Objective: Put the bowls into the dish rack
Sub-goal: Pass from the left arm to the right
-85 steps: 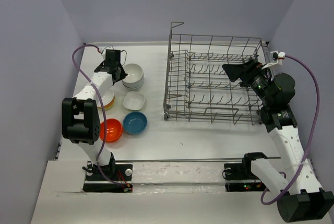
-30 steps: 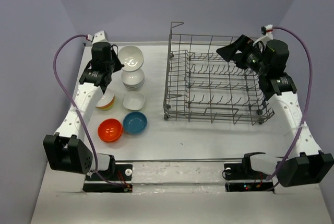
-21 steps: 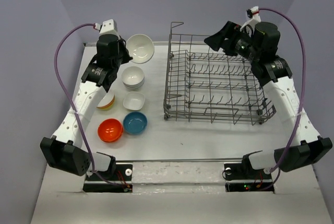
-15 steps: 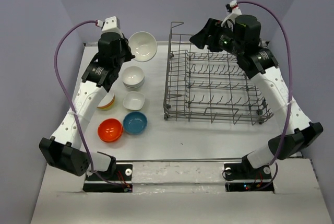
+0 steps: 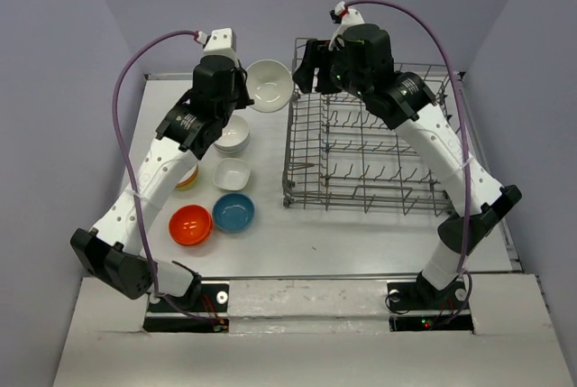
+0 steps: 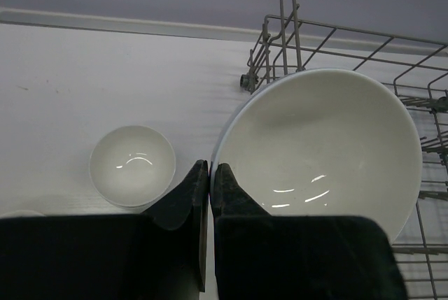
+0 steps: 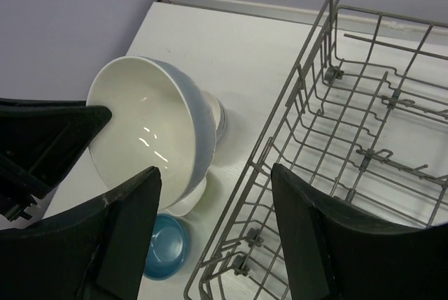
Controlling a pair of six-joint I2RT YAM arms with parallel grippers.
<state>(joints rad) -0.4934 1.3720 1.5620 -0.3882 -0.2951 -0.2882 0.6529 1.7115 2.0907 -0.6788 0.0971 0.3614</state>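
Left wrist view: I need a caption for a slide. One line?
Left gripper pinching a white bowl by its rim, beside the rack corner.

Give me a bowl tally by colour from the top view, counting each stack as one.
White round bowl, in the left gripper: 1
White round stack: 1
White squarish bowl: 1
Blue bowl: 1
Orange-red bowl: 1
Yellow-edged stack, partly hidden: 1
Total: 6
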